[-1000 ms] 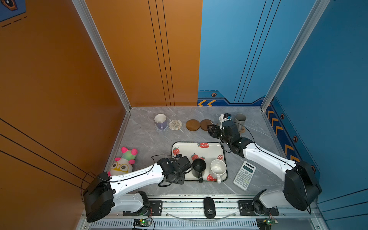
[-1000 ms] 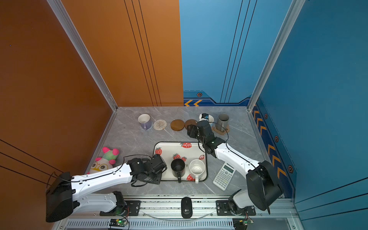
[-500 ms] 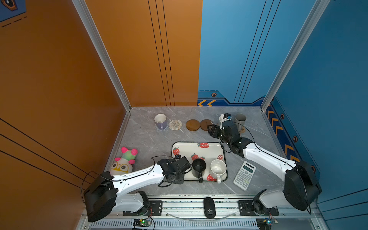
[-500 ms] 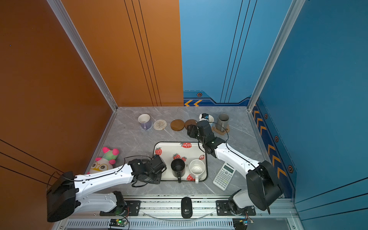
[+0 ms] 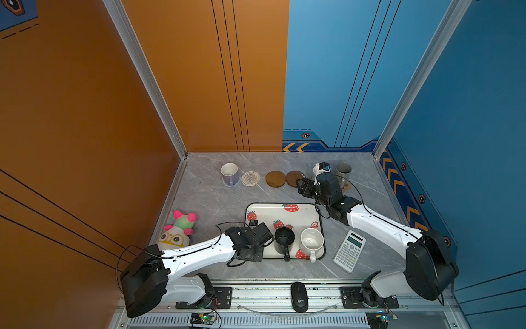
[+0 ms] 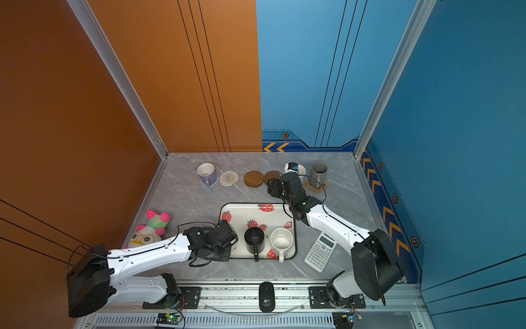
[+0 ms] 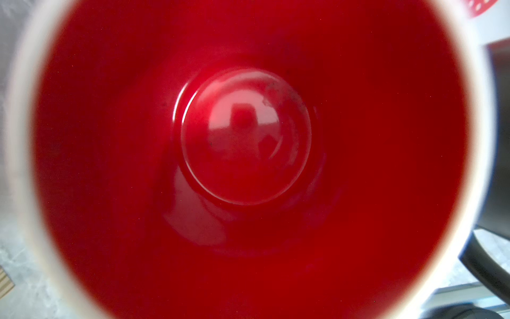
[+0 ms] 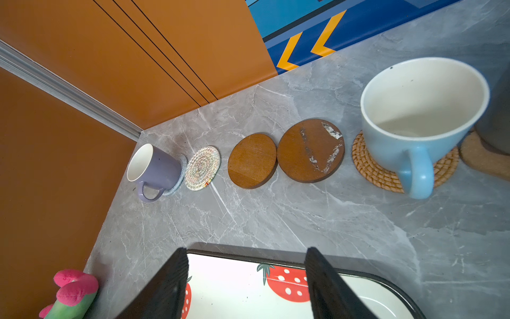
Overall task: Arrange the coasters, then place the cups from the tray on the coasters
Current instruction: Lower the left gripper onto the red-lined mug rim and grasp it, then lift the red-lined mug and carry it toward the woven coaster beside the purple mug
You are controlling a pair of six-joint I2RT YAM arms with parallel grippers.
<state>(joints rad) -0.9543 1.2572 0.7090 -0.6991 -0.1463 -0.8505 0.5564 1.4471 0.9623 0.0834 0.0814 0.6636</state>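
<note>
My left gripper point(image 5: 259, 235) hangs over the left part of the strawberry tray point(image 5: 270, 210). Its wrist view looks straight down into the white cup with the red inside point(image 7: 245, 138); its fingers are hidden. A black cup point(image 5: 284, 240) and a speckled cream cup point(image 5: 311, 242) stand on the tray. My right gripper point(image 8: 246, 254) is open and empty above the tray's far edge. Along the back, the lavender cup point(image 8: 157, 168), light blue cup point(image 8: 414, 116) and grey cup point(image 5: 343, 171) sit on coasters. The cream woven coaster point(image 8: 202, 168) and two wooden discs point(image 8: 252, 160) point(image 8: 310, 150) are bare.
A plush toy point(image 5: 178, 232) lies at the left wall. A calculator point(image 5: 349, 250) lies right of the tray. A black mouse point(image 5: 299, 296) rests on the front rail. Orange and blue walls close in the back and both sides.
The left arm has shifted very slightly while its gripper stays over the tray's left part. The right arm has not moved.
</note>
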